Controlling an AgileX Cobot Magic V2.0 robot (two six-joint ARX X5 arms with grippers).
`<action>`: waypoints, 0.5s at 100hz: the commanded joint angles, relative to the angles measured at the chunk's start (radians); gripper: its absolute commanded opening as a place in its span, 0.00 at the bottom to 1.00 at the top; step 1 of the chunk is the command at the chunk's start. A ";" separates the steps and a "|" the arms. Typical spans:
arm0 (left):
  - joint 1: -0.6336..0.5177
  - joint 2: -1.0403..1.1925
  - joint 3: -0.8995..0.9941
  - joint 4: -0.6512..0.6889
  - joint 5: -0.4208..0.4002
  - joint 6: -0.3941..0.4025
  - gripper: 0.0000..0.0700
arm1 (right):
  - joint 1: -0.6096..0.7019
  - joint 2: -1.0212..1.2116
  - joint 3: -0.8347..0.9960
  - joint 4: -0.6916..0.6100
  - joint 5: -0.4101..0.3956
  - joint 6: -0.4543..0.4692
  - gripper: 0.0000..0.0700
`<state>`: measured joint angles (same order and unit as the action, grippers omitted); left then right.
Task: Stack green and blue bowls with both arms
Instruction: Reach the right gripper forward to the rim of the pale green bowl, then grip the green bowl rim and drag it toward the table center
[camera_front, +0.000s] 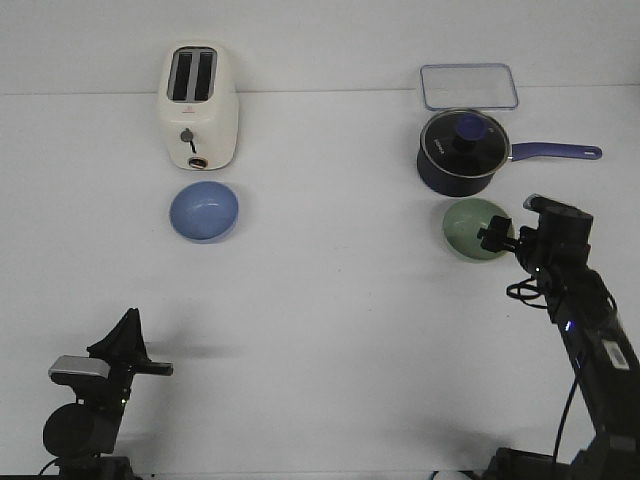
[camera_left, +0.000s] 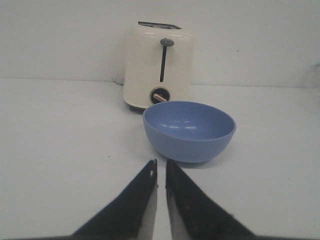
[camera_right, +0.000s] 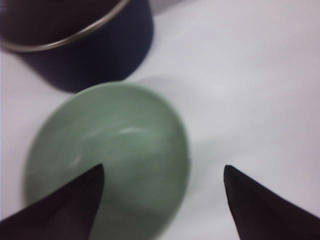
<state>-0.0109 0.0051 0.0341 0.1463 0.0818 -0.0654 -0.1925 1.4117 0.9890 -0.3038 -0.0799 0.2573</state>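
Note:
The blue bowl (camera_front: 204, 212) sits upright on the white table in front of the toaster; in the left wrist view it (camera_left: 189, 131) lies well ahead of the fingertips. My left gripper (camera_front: 158, 369) (camera_left: 161, 162) hovers well above the table at the front left, far from the bowl, its jaws shut and empty. The green bowl (camera_front: 472, 230) (camera_right: 110, 150) sits just in front of the saucepan. My right gripper (camera_front: 494, 238) (camera_right: 162, 170) is open wide and hovers over the bowl's right rim, one finger above the inside and the other above the table outside.
A cream toaster (camera_front: 198, 105) (camera_left: 159, 67) stands at the back left. A dark navy saucepan (camera_front: 462, 150) (camera_right: 75, 35) with a glass lid and long handle stands close behind the green bowl. A clear lidded container (camera_front: 468, 86) lies at the back right.

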 joint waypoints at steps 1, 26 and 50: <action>0.000 -0.002 -0.020 0.012 0.003 0.001 0.02 | -0.007 0.084 0.050 0.002 -0.003 -0.025 0.73; 0.000 -0.002 -0.020 0.012 0.003 0.000 0.02 | -0.011 0.256 0.134 -0.018 -0.037 -0.029 0.35; 0.000 -0.002 -0.020 0.012 0.003 0.001 0.02 | -0.012 0.233 0.150 -0.035 -0.062 -0.039 0.00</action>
<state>-0.0109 0.0051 0.0341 0.1463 0.0818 -0.0654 -0.2031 1.6600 1.1099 -0.3347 -0.1249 0.2321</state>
